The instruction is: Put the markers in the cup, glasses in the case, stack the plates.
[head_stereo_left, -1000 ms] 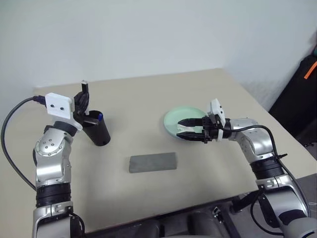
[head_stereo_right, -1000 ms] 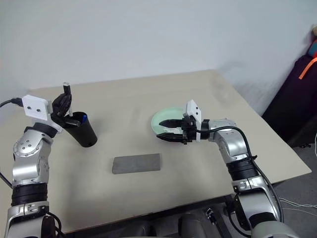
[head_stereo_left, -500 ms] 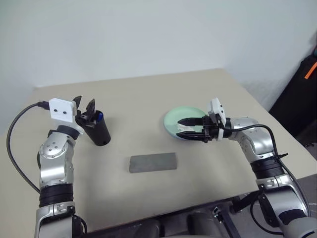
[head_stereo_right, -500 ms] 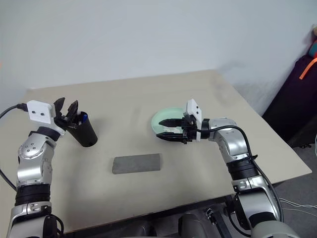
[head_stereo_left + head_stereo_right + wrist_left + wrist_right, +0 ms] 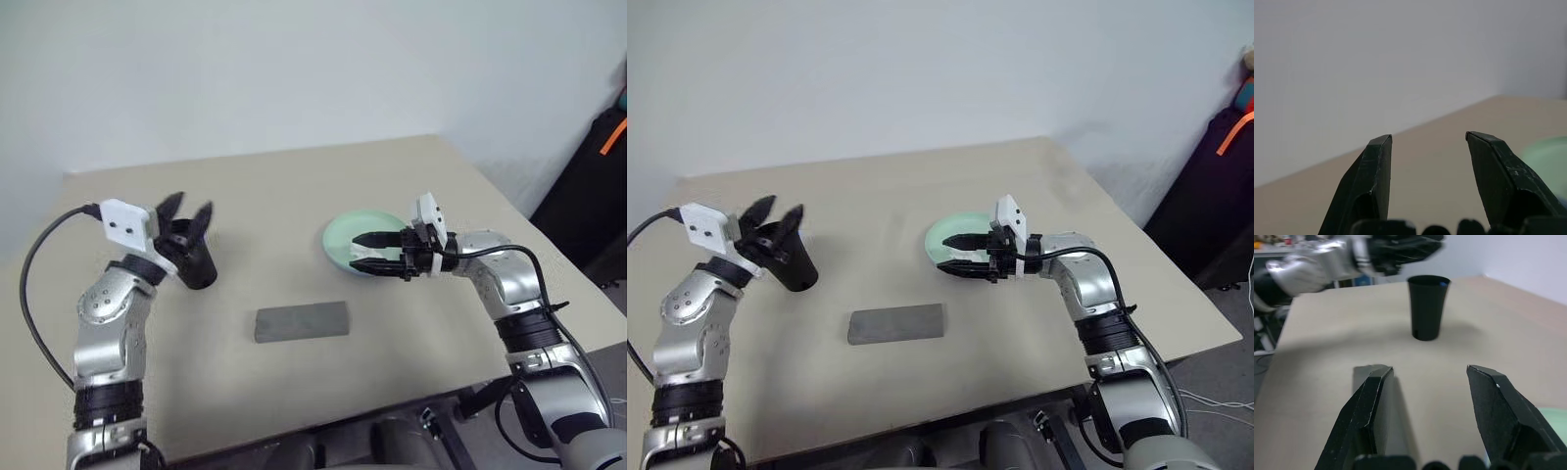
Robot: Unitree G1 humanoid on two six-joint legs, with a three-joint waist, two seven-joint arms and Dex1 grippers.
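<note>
The black tapered plastic cup (image 5: 792,266) stands at the left of the head picture, and my left claw (image 5: 776,214) hangs just above its rim with both black fingers spread apart and nothing between them. In my right wrist picture I can see a bit of blue (image 5: 1443,283) at the cup's rim, which I think is the cap of a marker sitting inside. I cannot see a second marker, so I cannot tell if both are in.

My right claw (image 5: 963,253) is in the middle right of the head picture. Its fingers are apart too, holding nothing, right over the near edge of the round pale mint green plastic plate (image 5: 950,233). I cannot make out a blue plate, so I cannot say the stacking is done.

The flat dark grey rectangular case (image 5: 896,324) lies shut on the tan table (image 5: 921,186), low in the middle. No glasses lie out on the table. They may be inside it.
</note>
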